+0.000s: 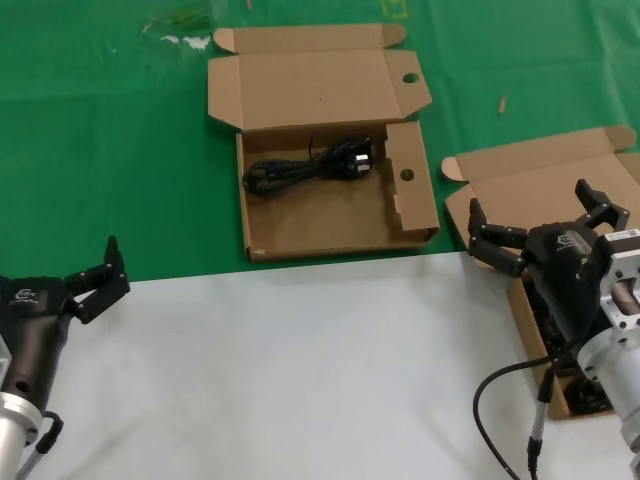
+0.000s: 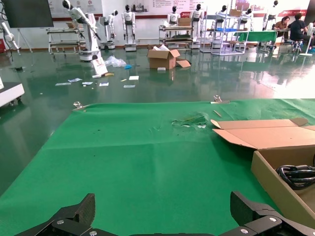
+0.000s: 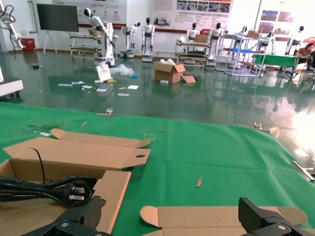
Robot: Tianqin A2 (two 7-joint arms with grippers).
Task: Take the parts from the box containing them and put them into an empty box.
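Observation:
The holed cardboard box (image 1: 330,215) lies open at the centre back, with round holes in its lid tab (image 1: 411,78) and its upright side flap (image 1: 407,174). One black power cord (image 1: 310,165) lies inside it; the cord also shows in the right wrist view (image 3: 49,189) and the left wrist view (image 2: 298,174). The plain box (image 1: 540,170) is open at the right, and my right arm hides most of its inside; dark cable (image 1: 588,397) shows at its near end. My right gripper (image 1: 535,215) hovers open and empty over this box. My left gripper (image 1: 95,275) is open and empty at the left.
Green mat (image 1: 100,130) covers the back and a white surface (image 1: 300,370) covers the front. A small stick (image 1: 503,103) lies on the mat between the boxes. A black cable (image 1: 495,390) hangs from my right arm.

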